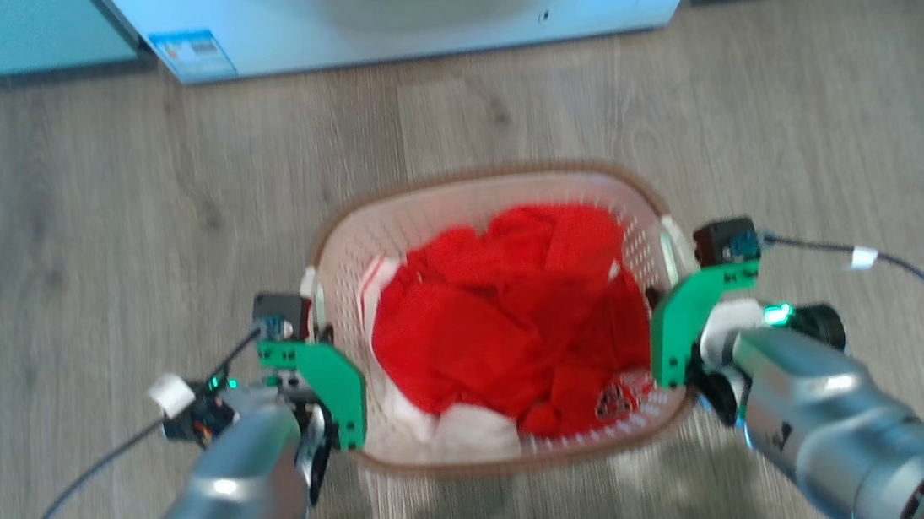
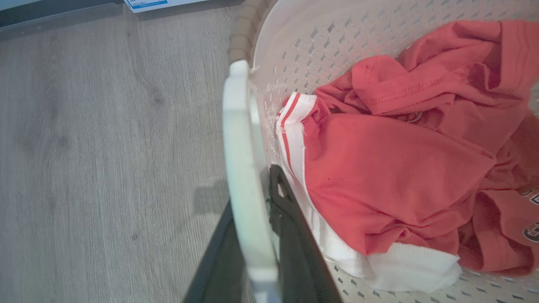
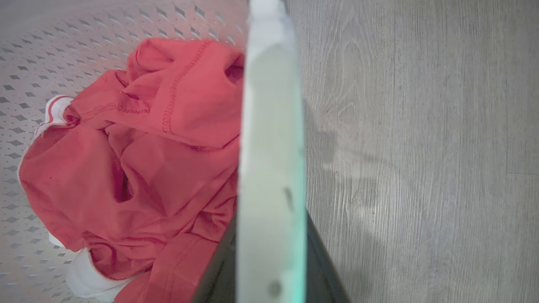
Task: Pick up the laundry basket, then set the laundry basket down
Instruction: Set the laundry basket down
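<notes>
White perforated laundry basket [image 1: 424,222], brown-rimmed

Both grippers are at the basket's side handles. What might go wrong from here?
1. The left gripper and right gripper hold the laundry basket only by its thin left handle and right handle; either may slip or swivel between the fingers.
2. If the arms move unevenly, the basket could tilt and the red clothes slide or spill.
</notes>
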